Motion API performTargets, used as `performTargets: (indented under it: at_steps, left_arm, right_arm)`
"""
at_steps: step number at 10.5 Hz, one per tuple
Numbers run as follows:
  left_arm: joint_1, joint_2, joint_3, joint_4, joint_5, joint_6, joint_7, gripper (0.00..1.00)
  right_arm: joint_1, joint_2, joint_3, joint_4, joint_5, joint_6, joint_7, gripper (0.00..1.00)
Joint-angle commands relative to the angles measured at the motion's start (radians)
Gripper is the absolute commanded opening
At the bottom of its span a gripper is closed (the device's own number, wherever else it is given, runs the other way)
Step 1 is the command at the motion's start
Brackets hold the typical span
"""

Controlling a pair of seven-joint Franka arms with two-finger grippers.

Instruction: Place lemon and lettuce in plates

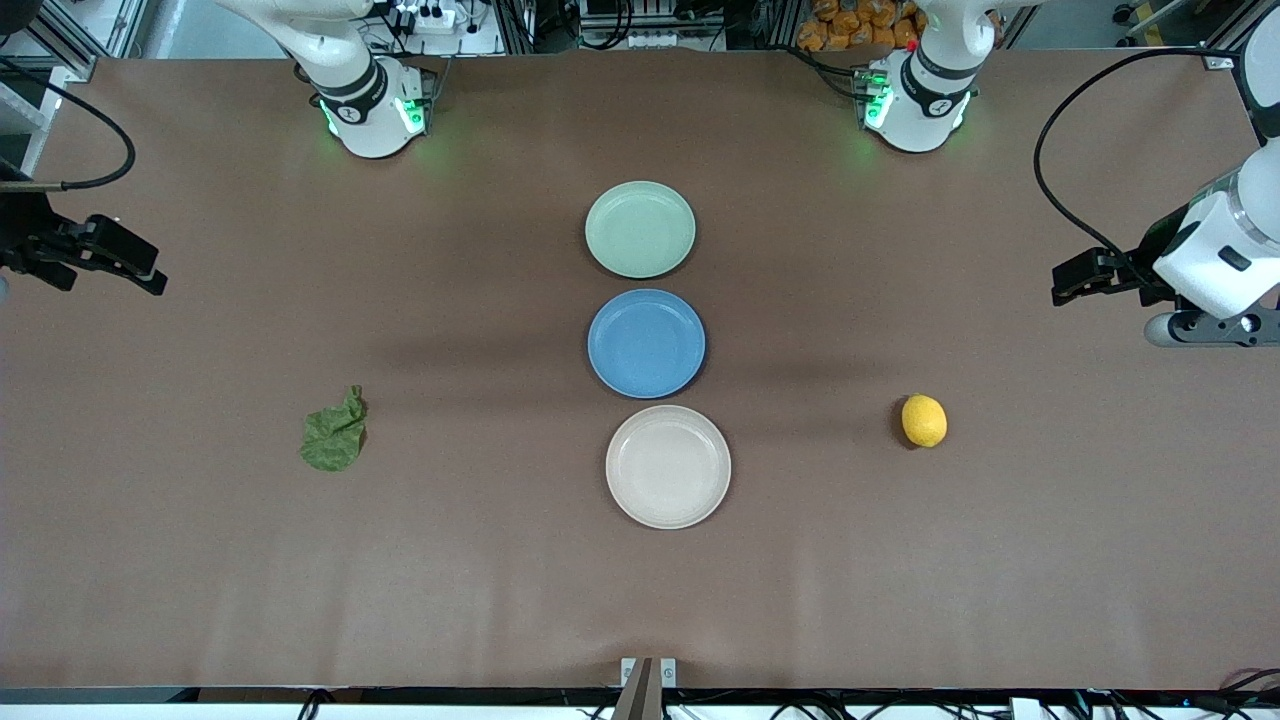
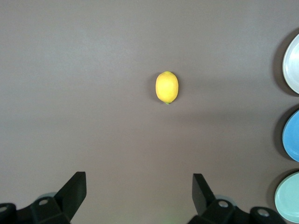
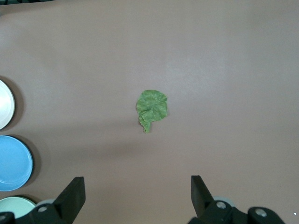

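Note:
The yellow lemon (image 1: 924, 420) lies on the table toward the left arm's end, and also shows in the left wrist view (image 2: 167, 87). The dark green lettuce (image 1: 334, 432) lies toward the right arm's end and shows in the right wrist view (image 3: 151, 109). The mint green plate (image 1: 640, 229) and the beige plate (image 1: 668, 466) sit in the middle, both empty. My left gripper (image 1: 1060, 280) (image 2: 139, 186) is open and empty, over the table's left-arm end. My right gripper (image 1: 155, 272) (image 3: 138, 189) is open and empty, over the right-arm end.
A blue plate (image 1: 646, 342), empty, sits between the mint and beige plates; the three form a row down the table's middle. The brown table (image 1: 200, 560) is bare around the lemon and the lettuce. Cables hang by both arms at the table's ends.

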Motion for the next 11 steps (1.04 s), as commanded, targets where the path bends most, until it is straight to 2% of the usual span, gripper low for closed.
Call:
performTargets:
  at_steps: [1,11]
  left_arm:
    - [0.008,-0.017,-0.003,-0.038,-0.023,0.024,0.001,1.0]
    - [0.005,-0.016,-0.004,-0.035,-0.021,0.035,0.001,1.0]
  right_arm:
    - [0.002,0.006,0.001,0.014,0.012,-0.013,-0.009,1.0]
    - [0.017,0.016,0.001,-0.007,0.012,-0.042,-0.009,1.0]
